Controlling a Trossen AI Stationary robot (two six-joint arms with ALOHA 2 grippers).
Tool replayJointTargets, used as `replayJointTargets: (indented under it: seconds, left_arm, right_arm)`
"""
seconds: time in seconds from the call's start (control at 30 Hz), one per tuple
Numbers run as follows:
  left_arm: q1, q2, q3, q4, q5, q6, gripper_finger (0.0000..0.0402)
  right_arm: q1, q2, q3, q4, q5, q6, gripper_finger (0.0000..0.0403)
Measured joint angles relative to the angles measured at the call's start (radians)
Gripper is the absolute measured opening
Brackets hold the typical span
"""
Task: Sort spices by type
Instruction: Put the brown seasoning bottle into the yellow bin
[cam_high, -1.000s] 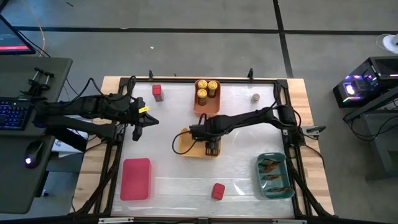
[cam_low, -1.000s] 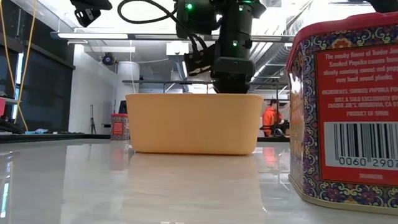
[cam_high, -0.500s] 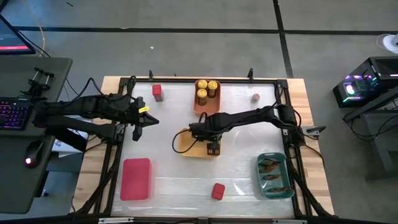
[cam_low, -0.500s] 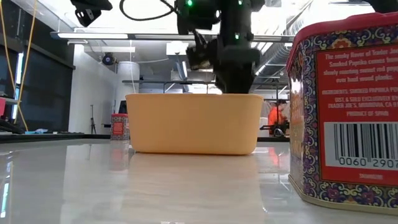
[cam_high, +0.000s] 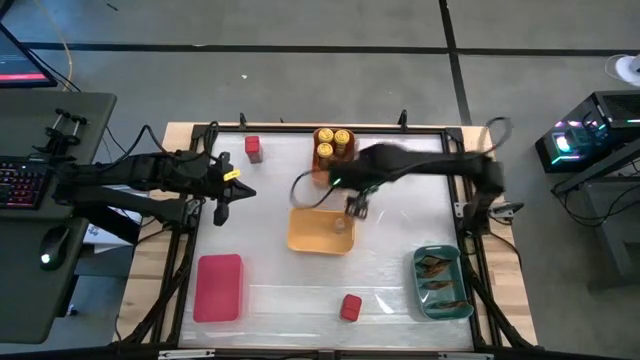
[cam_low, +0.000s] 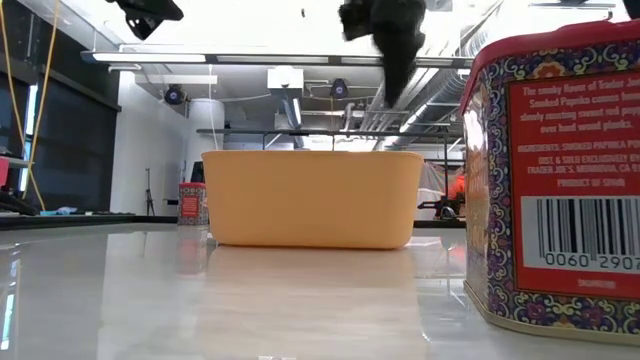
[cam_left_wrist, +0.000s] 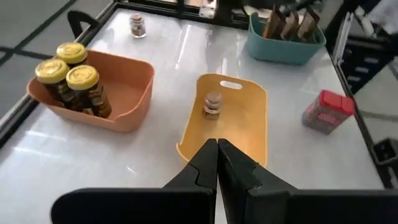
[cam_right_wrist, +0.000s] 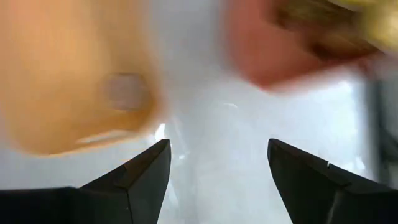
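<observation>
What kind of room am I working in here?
Probably a robotics lab or workshop: exposed ceiling ducts behind the table, a keyboard on a side desk, and a lit computer tower nearby.

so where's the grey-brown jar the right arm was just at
It stands in the yellow bin mid-table: the grey-brown jar, with the open right gripper just beyond it.

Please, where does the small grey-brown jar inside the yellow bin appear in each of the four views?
High view: the grey-brown jar sits in the yellow bin, toward its right side.
Low view: not visible; the bin's wall hides it.
Left wrist view: the jar stands in the bin, above the shut left tool.
Right wrist view: a blurred round shape beyond the open right tool.
Shared landmark: the yellow bin.
</observation>
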Motion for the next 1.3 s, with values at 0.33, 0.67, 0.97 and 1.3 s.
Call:
replayJointTargets:
  seconds: [0.33,0.67,0.97,1.3]
  left_arm:
    - [0.042,0.025,0.000,0.062,0.038,0.163,0.0000]
    - [0.232,0.267,0.000,0.299,0.243,0.017,0.0000]
    - [0.263,0.368,0.000,0.339,0.236,-0.282,0.0000]
    - [0.247,0.367,0.000,0.338,0.207,-0.265,0.0000]
  right_arm:
    - [-0.265,-0.503,-0.532,0.060,0.159,0.721,0.0261]
    - [-0.603,-0.561,-0.809,0.392,0.114,0.719,0.0261]
    - [-0.786,-0.403,-0.817,0.518,0.107,0.612,0.0261]
    - [-0.790,-0.249,-0.817,0.542,0.129,0.594,0.0261]
